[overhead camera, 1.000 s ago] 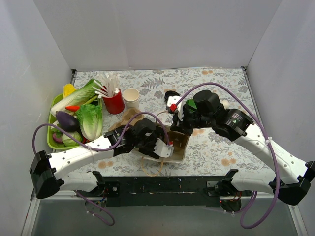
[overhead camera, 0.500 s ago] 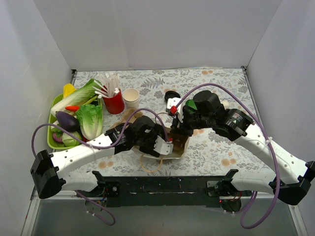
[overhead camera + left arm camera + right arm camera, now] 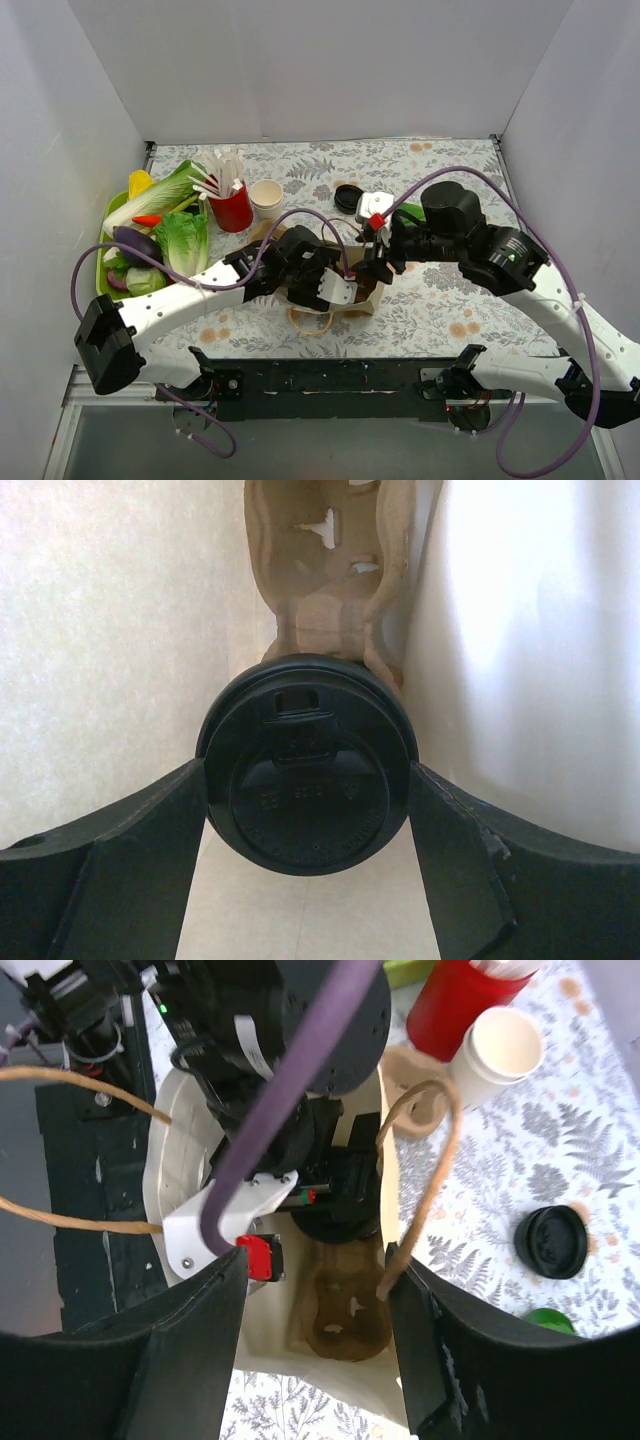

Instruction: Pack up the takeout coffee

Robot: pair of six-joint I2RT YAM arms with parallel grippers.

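Observation:
The takeout coffee (image 3: 305, 780) shows in the left wrist view as a round black lid. My left gripper (image 3: 308, 780) is shut on it, one finger pressed against each side of the lid. It hangs inside the white paper bag (image 3: 352, 303), just above a brown cardboard cup carrier (image 3: 330, 570) on the bag's floor. My right gripper (image 3: 315, 1280) is open above the bag's mouth, with nothing between its fingers. A brown bag handle (image 3: 420, 1180) runs close by its right finger. In the top view the left gripper (image 3: 343, 283) reaches into the bag and the right gripper (image 3: 376, 262) hovers beside it.
A loose black lid (image 3: 348, 197) lies behind the bag. A lidless cream cup (image 3: 266, 198) and a red cup (image 3: 231, 208) holding straws stand at the back left. A green tray (image 3: 103, 262) of vegetables sits at the left edge.
My right gripper has opened and risen a little from the bag's edge. My left gripper has barely moved in the bag with the coffee.

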